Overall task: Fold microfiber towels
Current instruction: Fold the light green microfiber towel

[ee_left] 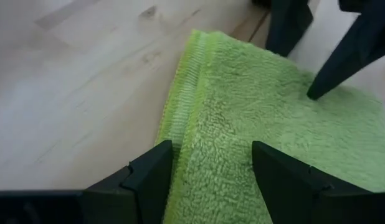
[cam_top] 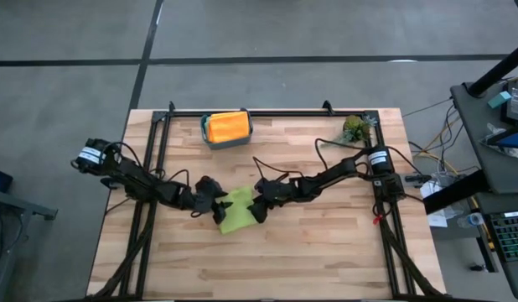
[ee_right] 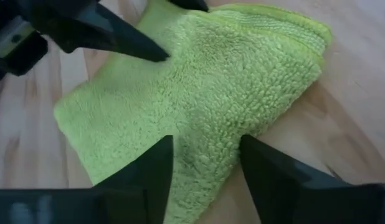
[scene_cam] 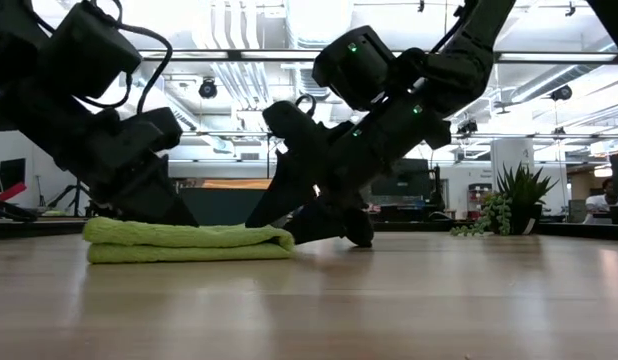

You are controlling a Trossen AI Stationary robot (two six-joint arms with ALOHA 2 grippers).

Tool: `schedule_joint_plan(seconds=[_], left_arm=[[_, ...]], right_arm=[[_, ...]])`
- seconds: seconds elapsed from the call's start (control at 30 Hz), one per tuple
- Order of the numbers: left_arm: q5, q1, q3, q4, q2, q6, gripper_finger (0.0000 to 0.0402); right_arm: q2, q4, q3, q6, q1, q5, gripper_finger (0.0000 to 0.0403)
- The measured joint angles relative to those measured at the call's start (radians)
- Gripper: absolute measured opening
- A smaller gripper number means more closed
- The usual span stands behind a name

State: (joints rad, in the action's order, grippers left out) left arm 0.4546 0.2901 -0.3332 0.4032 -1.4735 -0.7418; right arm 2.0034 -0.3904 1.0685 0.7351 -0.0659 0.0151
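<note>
A lime green microfiber towel (cam_top: 236,210), folded into a small pad of several layers, lies flat on the wooden table near its middle. My left gripper (cam_top: 217,201) stands open at the towel's left side, and my right gripper (cam_top: 257,208) stands open at its right side. Both slant down onto the towel. In the left wrist view the left gripper (ee_left: 211,162) straddles the towel's hemmed edge (ee_left: 183,106). In the right wrist view a corner of the towel (ee_right: 202,180) lies between the right gripper's (ee_right: 205,155) fingers. Orange and yellow towels (cam_top: 227,126) lie folded in a teal bin. My left gripper comes slanting down from the table's left. One fingertip (ee_right: 158,55) rests on the towel's top surface; the other finger (ee_left: 152,177) stands at the hemmed edge. Nothing is pinched, and the towel lies flat on the table. My right gripper comes slanting down from the table's right. One fingertip (ee_left: 312,93) touches the towel's top surface; the other finger (ee_left: 286,28) stands past the towel's edge by the table. The fingers stand apart over the corner, and the towel stays flat.
The teal bin (cam_top: 207,134) stands at the table's far edge, left of centre. A small green plant sprig (cam_top: 355,127) sits at the far right. Bare wood lies toward the near edge. Black frame rails (cam_top: 146,168) run along both sides.
</note>
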Motion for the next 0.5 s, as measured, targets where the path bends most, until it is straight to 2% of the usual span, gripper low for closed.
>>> schedule_joint_plan(seconds=[0.27,0.37,0.5], left_arm=[[0.061,0.000,-0.003,0.106,-0.127,0.035,0.0205],[0.064,0.000,-0.002,0.153,-0.155,0.045,0.0205],[0.064,0.000,-0.002,0.180,-0.167,0.046,0.0205]], right_arm=[[0.005,-0.009,0.021,-0.010,0.000,-0.017,0.0120],[0.005,-0.010,0.037,0.055,0.006,-0.014,0.0115],[0.007,-0.001,0.058,0.098,0.009,-0.005,0.0130]])
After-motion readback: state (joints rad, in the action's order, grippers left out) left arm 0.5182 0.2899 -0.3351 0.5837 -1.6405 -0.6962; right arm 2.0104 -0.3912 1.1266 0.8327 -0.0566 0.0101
